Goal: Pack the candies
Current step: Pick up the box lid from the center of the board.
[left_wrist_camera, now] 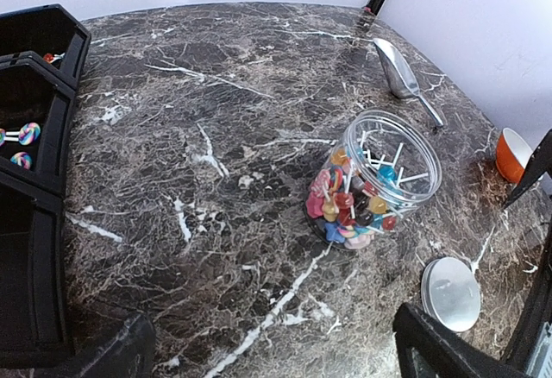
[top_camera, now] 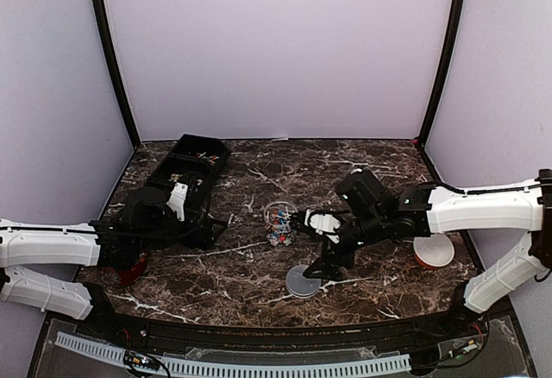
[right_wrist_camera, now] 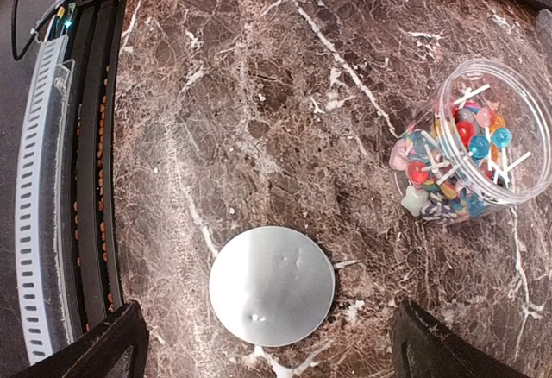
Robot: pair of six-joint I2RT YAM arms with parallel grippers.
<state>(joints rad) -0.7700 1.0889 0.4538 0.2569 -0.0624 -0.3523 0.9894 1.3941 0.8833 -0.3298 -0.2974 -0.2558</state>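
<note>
A clear glass jar (top_camera: 279,223) (left_wrist_camera: 405,149) (right_wrist_camera: 517,93) stands open mid-table, part full of mixed-colour candies (left_wrist_camera: 349,205) (right_wrist_camera: 448,171) on white sticks. Its round silver lid (top_camera: 302,281) (left_wrist_camera: 450,292) (right_wrist_camera: 272,285) lies flat on the marble in front of it. My right gripper (top_camera: 326,261) (right_wrist_camera: 276,348) hovers open over the lid, fingers wide to either side, nothing between them. Left of the jar and well apart from it, my left gripper (top_camera: 210,227) (left_wrist_camera: 276,352) is open and empty over bare marble.
A long black compartment tray (top_camera: 190,166) (left_wrist_camera: 34,248) runs along the left side, with a few swirled candies (left_wrist_camera: 24,135) in one compartment. A metal scoop (left_wrist_camera: 401,72) lies behind the jar. An orange bowl (top_camera: 434,251) (left_wrist_camera: 513,154) sits at the right.
</note>
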